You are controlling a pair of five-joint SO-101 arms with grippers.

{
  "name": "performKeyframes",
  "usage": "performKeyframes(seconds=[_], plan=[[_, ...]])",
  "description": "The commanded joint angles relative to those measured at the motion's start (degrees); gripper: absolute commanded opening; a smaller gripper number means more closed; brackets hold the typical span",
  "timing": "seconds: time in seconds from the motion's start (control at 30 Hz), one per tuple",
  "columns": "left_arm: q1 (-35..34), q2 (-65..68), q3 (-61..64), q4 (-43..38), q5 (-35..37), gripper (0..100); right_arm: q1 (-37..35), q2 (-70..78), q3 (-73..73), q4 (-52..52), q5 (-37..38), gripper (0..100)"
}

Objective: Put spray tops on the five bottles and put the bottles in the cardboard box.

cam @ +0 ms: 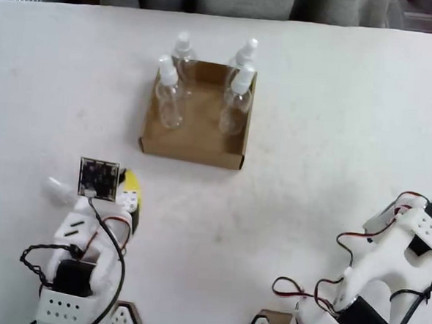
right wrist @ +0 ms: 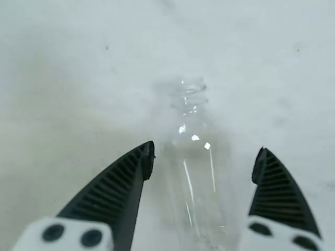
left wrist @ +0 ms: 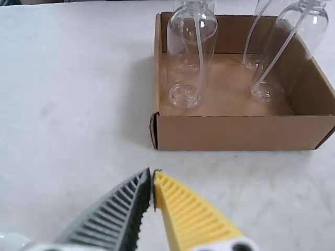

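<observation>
The cardboard box (cam: 191, 154) sat open-topped at the middle of the white bench (cam: 329, 103). Four clear bottles stood upright inside it, each with a white spray top on. Two were along the left wall, the near-left bottle (cam: 170, 99) and the far-left bottle (cam: 183, 59). The other two were along the right wall, the near-right bottle (cam: 235, 108) and the far-right bottle (cam: 243, 58).

The left pincer (left wrist: 152, 180) was low over the bench, nearer than the box and to its left. Its grey and yellow fingers were pressed together with nothing between them. Just left of it lay a small whitish piece (cam: 53, 189), too blurred to name.

The right pincer (right wrist: 205, 154) was spread wide over the bench. The fifth bottle (right wrist: 191, 178) lay on its side between the two black fingers, touching neither. Its threaded neck was bare and pointed away from the pincer.
</observation>
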Motion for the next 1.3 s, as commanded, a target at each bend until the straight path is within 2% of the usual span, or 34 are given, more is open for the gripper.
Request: performKeyframes(seconds=[0.0, 0.37, 0.8, 1.27], plan=[[-0.3, -0.7, -0.1, 0.5, -0.6, 3, -0.9, -0.1, 1.7, -3.2, -0.8, 26.5], [-0.3, -0.7, -0.1, 0.5, -0.6, 3, -0.7, -0.1, 7.3, -13.1, -0.8, 26.5], [-0.3, -0.7, -0.1, 0.5, -0.6, 3, -0.6, 0.0, 7.6, -13.7, -1.0, 26.5], [-0.3, -0.7, -0.1, 0.6, -0.6, 3, -1.1, 16.0, 1.8, -17.6, -0.7, 26.5]])
